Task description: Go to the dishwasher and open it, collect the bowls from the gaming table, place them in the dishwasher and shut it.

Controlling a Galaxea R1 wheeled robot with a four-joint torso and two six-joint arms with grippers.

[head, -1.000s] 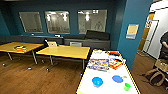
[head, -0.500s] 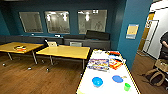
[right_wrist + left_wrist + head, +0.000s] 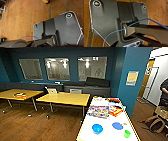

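**Bowls in sight on the gaming table, arms tucked low**

So the gaming table (image 3: 105,127) runs away from the robot at the lower right of the head view, glossy white top. Three bowls sit at the near end: the deep blue bowl (image 3: 97,128) left of centre, the flat blue bowl (image 3: 117,125) beside it to the right, and the green bowl (image 3: 127,133) close to the right edge. Well apart from each other. Board-game boxes (image 3: 103,110) are piled further back.

Can't tell what either gripper is doing; the wrist views give me robot plate, a blue cable (image 3: 121,30) and wood floor (image 3: 18,18), no fingers to read, nothing obviously held.

What I'd worry about: that green one is so near the edge that a clumsy reach could knock it off. Slick top plus light plastic means bowls probably skate when nudged. The loose cable could snag, too.

Room: teal walls, yellow tables (image 3: 63,98) to the left, dark sofa (image 3: 85,88) along the back, a person (image 3: 165,92) at the right border. No dishwasher anywhere here.
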